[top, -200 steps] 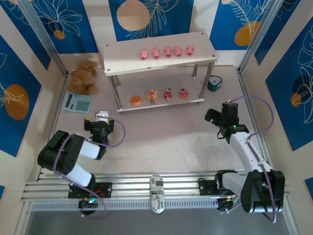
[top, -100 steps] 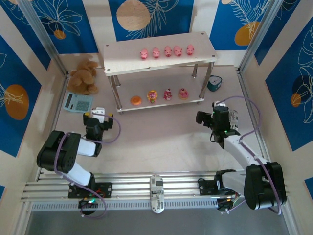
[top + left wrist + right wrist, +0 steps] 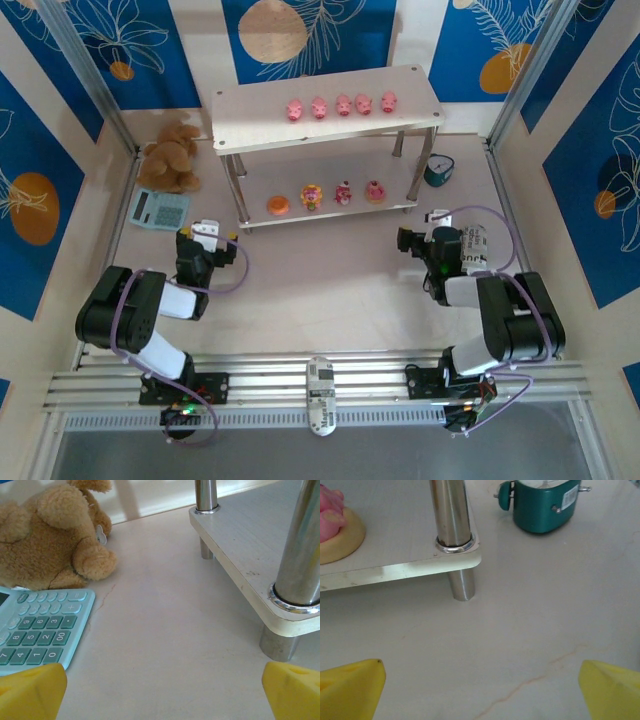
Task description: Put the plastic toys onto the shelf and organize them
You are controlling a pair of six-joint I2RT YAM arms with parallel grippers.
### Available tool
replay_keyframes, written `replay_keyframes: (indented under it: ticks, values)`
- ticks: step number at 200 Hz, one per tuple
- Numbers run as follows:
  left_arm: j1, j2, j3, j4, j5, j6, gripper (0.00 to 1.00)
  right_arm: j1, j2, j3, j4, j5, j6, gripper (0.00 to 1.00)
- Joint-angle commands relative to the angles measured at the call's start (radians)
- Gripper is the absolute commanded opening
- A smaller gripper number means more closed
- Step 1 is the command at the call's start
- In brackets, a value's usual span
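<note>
The shelf (image 3: 250,115) stands at the back of the table. On its top board is a row of several pink piglets (image 3: 342,105). Its lower board carries a flat orange round piece (image 3: 277,205) and three pink-and-yellow cupcake figures (image 3: 343,192). My left gripper (image 3: 205,238) hangs low, in front of the shelf's left legs. It is open (image 3: 162,690), with bare table between its yellow fingertips (image 3: 30,692). My right gripper (image 3: 425,240) sits near the shelf's right front leg, also open (image 3: 480,687) and holding nothing. One cupcake figure (image 3: 332,525) sits on the lower board's corner (image 3: 395,570).
A brown teddy bear (image 3: 172,155) (image 3: 50,535) and a teal calculator (image 3: 158,208) (image 3: 40,630) lie left of the shelf. A small teal clock-like object (image 3: 438,170) (image 3: 542,505) stands to the shelf's right. Patterned walls close in the table.
The right arm has swung its elbow forward, and its gripper has shifted left toward the shelf's corner. The left gripper has crept slightly toward the shelf. The toys have not moved.
</note>
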Motion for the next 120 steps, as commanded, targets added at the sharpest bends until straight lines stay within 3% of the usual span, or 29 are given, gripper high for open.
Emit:
replay_keyframes:
  ticks: [1, 17, 120]
  values:
    - [0.006, 0.005, 0.017, 0.016, 0.022, -0.019, 1.0, -0.027, 0.045, 0.033, 0.111, -0.053, -0.009, 0.99]
    - [0.008, 0.004, 0.03, -0.01, 0.019, -0.022, 1.0, -0.08, 0.038, 0.043, 0.072, -0.154, 0.017, 0.99]
    - [0.02, -0.001, 0.057, -0.065, -0.001, -0.043, 1.0, -0.062, 0.034, 0.045, 0.065, -0.121, 0.006, 0.99]
